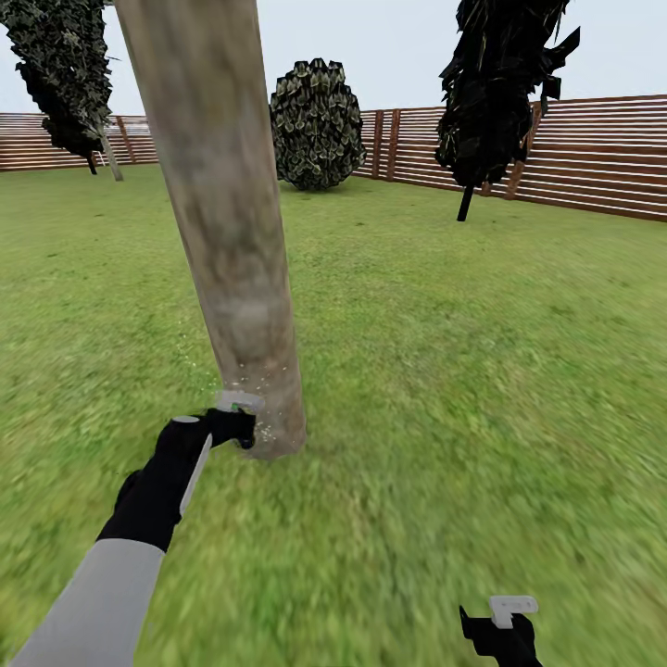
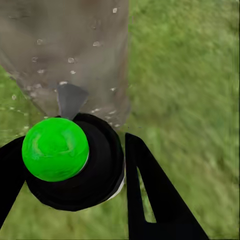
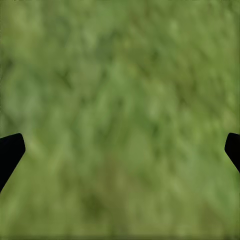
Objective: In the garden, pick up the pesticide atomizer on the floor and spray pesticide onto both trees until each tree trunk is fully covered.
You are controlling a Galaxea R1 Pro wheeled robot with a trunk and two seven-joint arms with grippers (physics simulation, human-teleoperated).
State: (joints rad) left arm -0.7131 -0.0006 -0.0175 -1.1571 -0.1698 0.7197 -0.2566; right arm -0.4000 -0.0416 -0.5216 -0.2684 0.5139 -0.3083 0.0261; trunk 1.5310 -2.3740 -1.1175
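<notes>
A thick grey-brown tree trunk (image 1: pixel 227 222) leans up from the grass floor (image 1: pixel 445 371) just ahead of me. Pale droplets speckle its base (image 1: pixel 269 408). My left gripper (image 1: pixel 236 421) is shut on the pesticide atomizer (image 1: pixel 239 404), held right beside the trunk's foot. In the left wrist view the atomizer (image 2: pixel 75 160) is a dark bottle with a bright green spot, its grey nozzle aimed at the spotted trunk (image 2: pixel 70 50). My right gripper (image 1: pixel 505 630) hangs low at the near right, open over bare grass (image 3: pixel 120 120).
A brown slat fence (image 1: pixel 602 153) rings the lawn. A rounded dark bush (image 1: pixel 317 125) stands at the back centre, and black-leaved cone trees (image 1: pixel 500 83) at back right and back left (image 1: pixel 65 74). Open grass lies to the right of the trunk.
</notes>
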